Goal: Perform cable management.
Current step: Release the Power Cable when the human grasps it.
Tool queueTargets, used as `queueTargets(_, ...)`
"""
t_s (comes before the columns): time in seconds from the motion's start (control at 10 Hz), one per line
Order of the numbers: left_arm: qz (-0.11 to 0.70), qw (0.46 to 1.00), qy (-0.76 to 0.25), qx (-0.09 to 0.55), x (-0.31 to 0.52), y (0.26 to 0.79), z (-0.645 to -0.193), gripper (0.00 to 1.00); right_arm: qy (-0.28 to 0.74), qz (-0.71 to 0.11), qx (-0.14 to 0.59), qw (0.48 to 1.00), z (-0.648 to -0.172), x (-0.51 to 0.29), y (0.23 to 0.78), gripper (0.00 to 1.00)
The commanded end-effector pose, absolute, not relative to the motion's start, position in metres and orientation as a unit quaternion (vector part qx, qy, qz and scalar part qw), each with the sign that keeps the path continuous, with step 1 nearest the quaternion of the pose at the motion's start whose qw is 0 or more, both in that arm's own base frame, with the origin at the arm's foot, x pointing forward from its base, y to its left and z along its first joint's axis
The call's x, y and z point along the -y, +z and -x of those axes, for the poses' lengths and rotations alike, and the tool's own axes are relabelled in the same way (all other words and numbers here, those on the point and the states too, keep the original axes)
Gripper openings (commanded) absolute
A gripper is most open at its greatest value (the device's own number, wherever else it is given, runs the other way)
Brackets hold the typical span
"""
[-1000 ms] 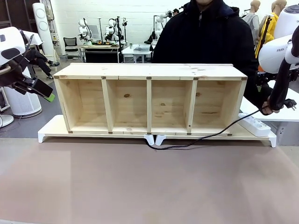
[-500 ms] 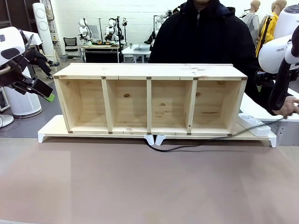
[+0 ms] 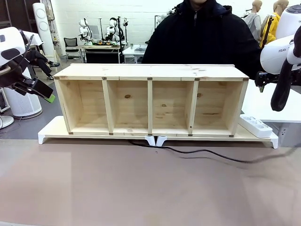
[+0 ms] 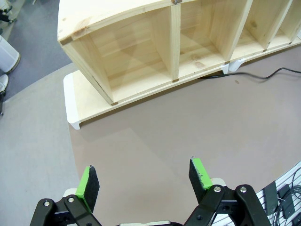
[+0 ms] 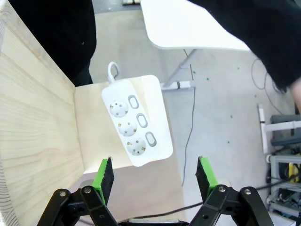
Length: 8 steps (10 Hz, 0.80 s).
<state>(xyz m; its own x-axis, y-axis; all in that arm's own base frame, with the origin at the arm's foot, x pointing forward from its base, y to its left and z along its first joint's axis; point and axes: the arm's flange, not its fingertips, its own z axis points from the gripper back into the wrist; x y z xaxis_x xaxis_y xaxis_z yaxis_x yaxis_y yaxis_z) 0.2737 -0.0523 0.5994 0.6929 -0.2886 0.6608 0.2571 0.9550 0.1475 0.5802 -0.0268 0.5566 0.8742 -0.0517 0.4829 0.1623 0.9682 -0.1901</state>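
Observation:
The thin black cable point(image 3: 207, 151) is partly lifted off the brown tabletop. It runs from under the middle of the wooden shelf point(image 3: 150, 71) to the right edge of the picture, and its plug end is out of view. The left wrist view shows the same cable point(image 4: 263, 76) coming out by the shelf's foot. My left gripper point(image 4: 142, 168) is open and empty; it hangs off the table's left side point(image 3: 47, 95), far from the cable. My right gripper point(image 5: 154, 162) is open and empty above the white power strip point(image 5: 136, 123). A short stretch of black cord point(image 5: 174, 208) shows low between its fingers.
The four-bay shelf stands on white risers point(image 3: 51, 134) across the table's far half. The power strip point(image 3: 255, 126) rests on the right riser beside the shelf's end. A person in black point(image 3: 202, 33) stands behind the shelf, a sleeve point(image 5: 263, 28) near my right gripper.
The person's hand at the right, which held the cable's end up near the power strip, is gone. The cable has swung toward the front, its right part still up off the table. Both arms stayed put.

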Motion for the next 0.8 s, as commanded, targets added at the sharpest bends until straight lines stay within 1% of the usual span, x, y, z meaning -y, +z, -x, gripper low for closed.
queueTargets(0.0, -0.025, 0.919, -0.148, 0.364, 0.0514, 0.5996, -0.2745, 1.00, -0.055, 0.113, 0.244, 0.962, -0.5801, 0.0264, 0.5564, 0.91)
queueTargets(0.7, -0.025, 0.919, -0.148, 0.364, 0.0514, 0.5996, -0.2745, 1.00, -0.055, 0.113, 0.244, 0.962, -0.5801, 0.0264, 0.5564, 0.91)
